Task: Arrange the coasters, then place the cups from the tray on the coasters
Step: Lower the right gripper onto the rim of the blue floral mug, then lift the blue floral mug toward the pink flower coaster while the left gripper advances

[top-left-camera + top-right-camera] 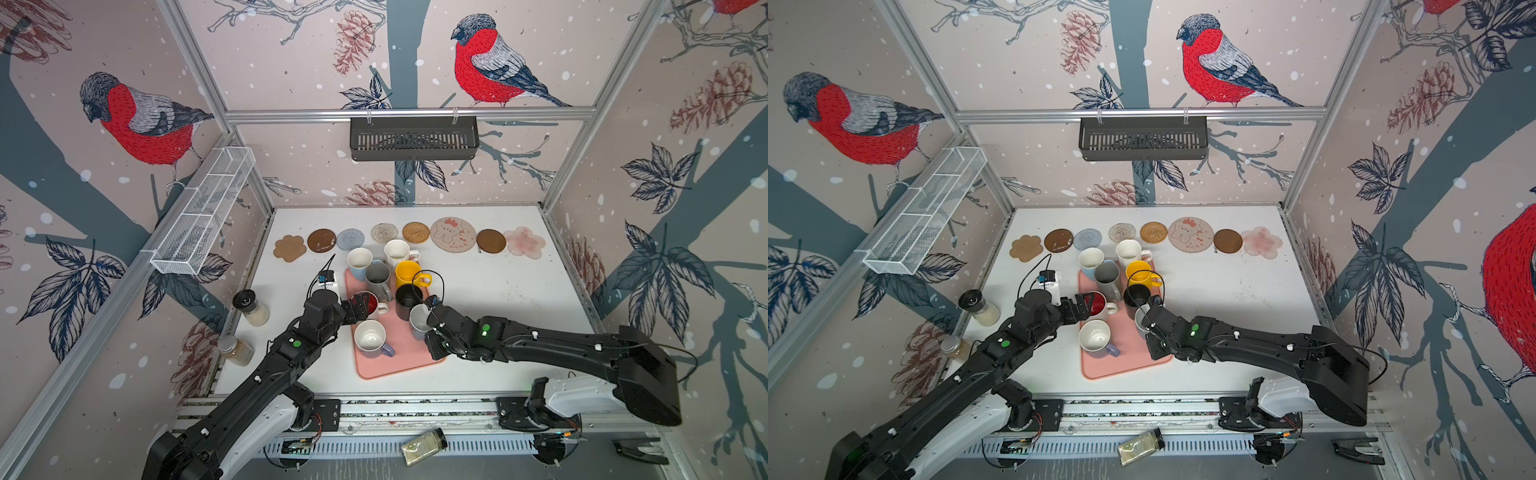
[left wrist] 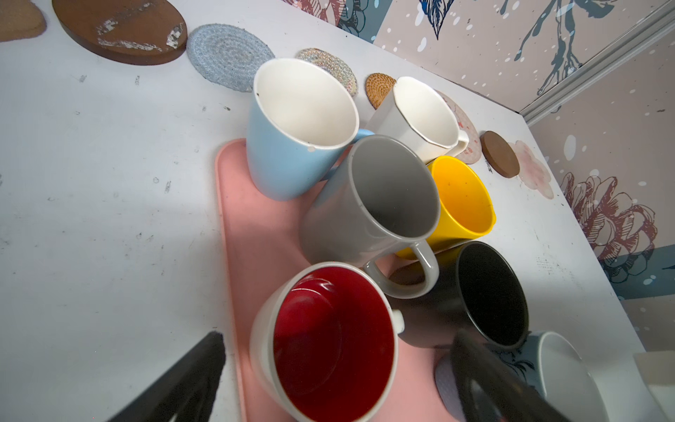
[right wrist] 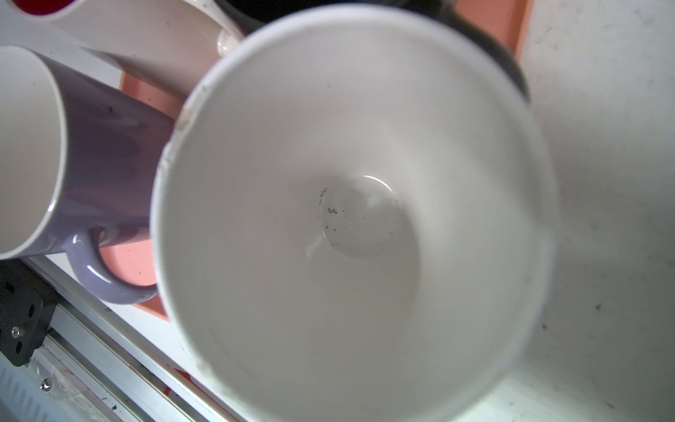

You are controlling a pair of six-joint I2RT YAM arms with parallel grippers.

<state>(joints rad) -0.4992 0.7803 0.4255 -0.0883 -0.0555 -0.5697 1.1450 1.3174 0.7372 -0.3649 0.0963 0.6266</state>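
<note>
Several coasters lie in a row along the back, from the tan paw (image 1: 289, 248) to the pink flower (image 1: 524, 242). The pink tray (image 1: 399, 357) holds several cups. My left gripper (image 1: 362, 306) is open, its fingers either side of the white cup with red inside (image 2: 328, 347), not touching it. My right gripper (image 1: 428, 324) is shut on the rim of the blue cup (image 1: 417, 320), whose white inside (image 3: 358, 219) fills the right wrist view and hides the jaws. The lavender cup (image 1: 371, 338) stands nearest the front, and the black cup (image 1: 409, 301) is just behind the blue one.
The grey (image 1: 379, 278), yellow (image 1: 409, 274), light blue (image 1: 359, 262) and white (image 1: 397, 251) cups crowd the tray's far end. Two spice jars (image 1: 250, 307) (image 1: 235, 350) stand at the left edge. A third jar (image 1: 424, 446) lies beyond the front rail.
</note>
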